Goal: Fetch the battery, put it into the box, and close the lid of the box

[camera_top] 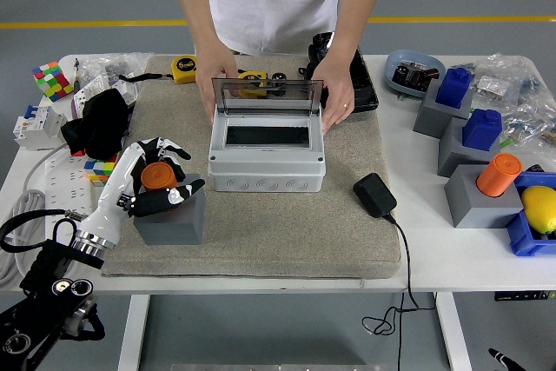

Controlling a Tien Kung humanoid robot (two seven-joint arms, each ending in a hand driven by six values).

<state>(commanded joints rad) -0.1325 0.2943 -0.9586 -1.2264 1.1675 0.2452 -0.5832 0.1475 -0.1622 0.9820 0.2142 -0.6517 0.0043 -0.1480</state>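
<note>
At the far left of the white table (408, 267) a multicoloured cube (52, 80) sits near the edge, with a black bundle of cloth (100, 123) just inside it. Next comes the left hand (155, 182), its white and black fingers curled around the orange battery (158, 175), which stands upright in a grey block (170, 215) on the beige mat (278, 232); thumb below and fingers above the cylinder, the grasp looks closed on it (whether it has lifted out of its seat cannot be told). In the middle of the mat stands the grey box (268, 161), its clear lid (268, 96) raised upright at the back. A person at the far side rests one hand (213, 84) on the box's left rear corner and the other hand (334, 97) on its right. A black adapter (374, 195) lies on the mat's right edge, and further right grey blocks hold blue pieces and another orange cylinder (498, 175).
</note>
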